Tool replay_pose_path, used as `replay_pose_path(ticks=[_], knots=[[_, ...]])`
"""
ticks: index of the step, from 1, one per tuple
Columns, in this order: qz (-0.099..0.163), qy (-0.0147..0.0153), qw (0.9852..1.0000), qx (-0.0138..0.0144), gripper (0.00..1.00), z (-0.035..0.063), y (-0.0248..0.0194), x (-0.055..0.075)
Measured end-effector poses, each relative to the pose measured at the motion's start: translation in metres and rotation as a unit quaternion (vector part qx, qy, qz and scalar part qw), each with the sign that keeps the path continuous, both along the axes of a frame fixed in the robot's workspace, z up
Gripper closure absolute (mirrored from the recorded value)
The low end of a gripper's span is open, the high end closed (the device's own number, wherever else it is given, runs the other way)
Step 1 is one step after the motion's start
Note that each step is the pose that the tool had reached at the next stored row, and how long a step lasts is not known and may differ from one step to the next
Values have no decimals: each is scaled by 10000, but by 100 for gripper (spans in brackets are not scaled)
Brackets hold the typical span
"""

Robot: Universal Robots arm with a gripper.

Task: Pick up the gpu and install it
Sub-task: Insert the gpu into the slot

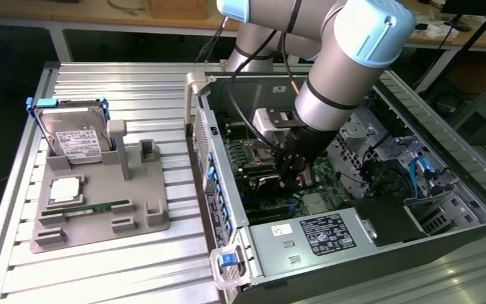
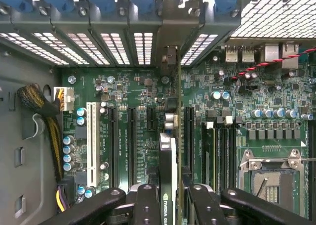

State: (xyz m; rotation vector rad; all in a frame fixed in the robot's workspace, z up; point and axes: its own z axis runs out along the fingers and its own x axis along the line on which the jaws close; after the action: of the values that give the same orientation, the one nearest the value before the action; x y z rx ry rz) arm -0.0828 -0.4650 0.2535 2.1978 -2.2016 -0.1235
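The gpu [image 2: 168,175] sits edge-on between the jaws of the gripper [image 2: 170,195], which are closed onto it from both sides; the dark fingers [image 2: 147,205] press against its flanks, so the card is clamped and carried. In the wrist view it stands upright over the motherboard [image 2: 128,96], in line with the expansion slots, its far end reaching toward the slotted rear panel [image 2: 116,47]. Whether its lower edge touches a slot cannot be told.

Appearance: thin, flat card seen from its top edge, dark faces, a pale green-white strip with partial lettering along the edge, and a silver metal piece [image 2: 169,121] at the far end.

In the exterior view the gripper [image 1: 290,174] is down inside the open computer case [image 1: 311,234] on the counter [image 1: 99,278]. Well apart, toward the exterior view's left, a grey holder tray [image 1: 99,221] carries a hard drive [image 1: 74,136] and a green RAM stick [image 1: 91,208].
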Motion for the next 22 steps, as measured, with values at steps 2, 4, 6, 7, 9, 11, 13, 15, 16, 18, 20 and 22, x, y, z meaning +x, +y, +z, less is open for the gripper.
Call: replay_pose_path(ticks=[2,4,6,7,9,11,13,15,16,18,20,22], knots=[[0,0,10000,1,73,0,0,0],[0,0,10000,0,73,0,0,0],[0,0,10000,0,73,-4,0,0],[1,1,10000,-2,73,-16,-1,0],[1,2,10000,-5,73,-43,-1,0],[1,1,10000,-1,73,-49,-1,1],[0,-1,10000,4,73,-53,1,0],[0,-1,10000,3,73,-52,1,0],[0,-1,10000,3,73,-51,0,0],[0,0,10000,1,73,-53,0,0],[1,0,10000,-2,73,-85,0,1],[0,4,10000,-7,73,-113,-2,-1]])
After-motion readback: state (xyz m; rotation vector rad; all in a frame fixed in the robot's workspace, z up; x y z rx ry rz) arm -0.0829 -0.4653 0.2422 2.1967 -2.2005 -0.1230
